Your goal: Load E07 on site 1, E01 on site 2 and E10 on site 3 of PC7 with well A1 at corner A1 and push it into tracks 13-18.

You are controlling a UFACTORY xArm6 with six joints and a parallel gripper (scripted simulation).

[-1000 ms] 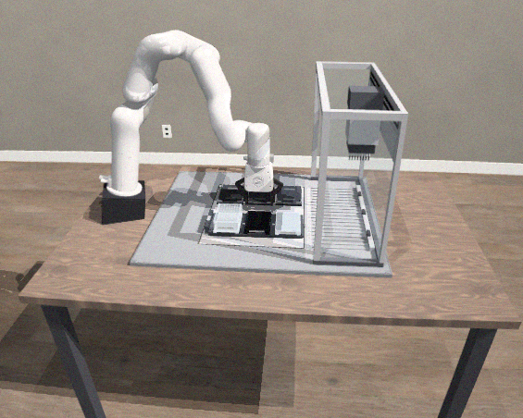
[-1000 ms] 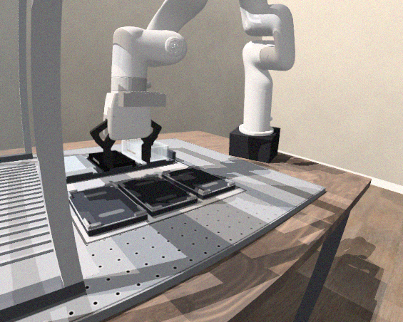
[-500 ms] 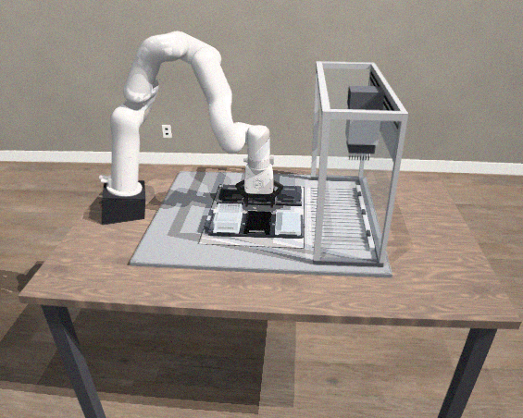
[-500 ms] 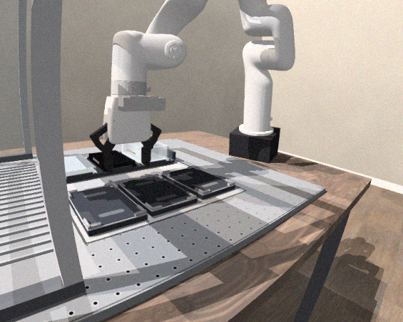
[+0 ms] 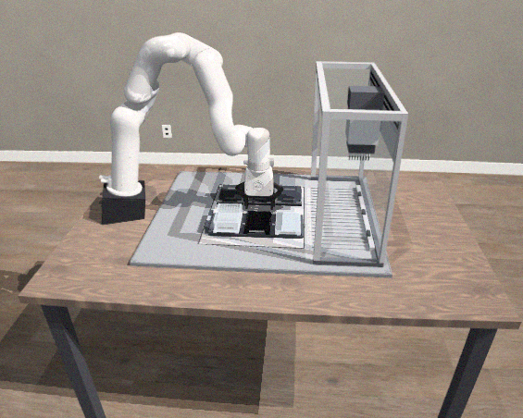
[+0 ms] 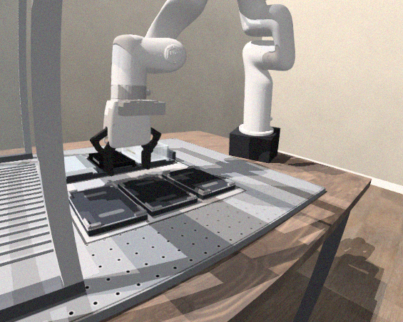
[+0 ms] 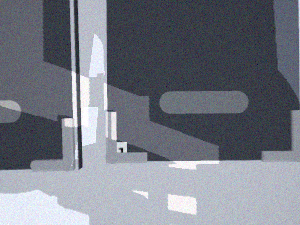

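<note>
Hanging low over the far row of dark fixtures, the gripper [image 6: 126, 157] has its black fingers [image 6: 146, 153] spread fully wide and nothing between them. They point straight down, with their tips close to a dark seat [image 6: 111, 162]; whether they touch it cannot be told. Just beside the gripper on the arm-base side stands a pale, translucent plate [image 6: 161, 151], which the fingers do not touch. From the wrist camera, only a dark recessed panel [image 7: 200, 59] with a grey oblong slot [image 7: 203, 102] and light grey ledges below it are clear.

On the camera side of the gripper in the exterior view lies a row of three dark trays [image 6: 157, 194] side by side on a light strip; which of them belong to the carrier PC7 and which to the nests cannot be told. In the top view, a white ribbed plate [image 5: 228, 217] sits in front of and to the left of the gripper, a black plate is directly in front, and a pale plate [image 5: 289, 222] is in front and to the right.

Further right in that view run the loading rails [image 5: 341, 217], a field of parallel grey tracks under the instrument frame [image 5: 323, 139]. All of it rests on a grey perforated apron [image 6: 207, 228] on the wooden table [image 5: 260, 296]. The arm rises behind the gripper to its black base block [image 5: 140, 210].
</note>
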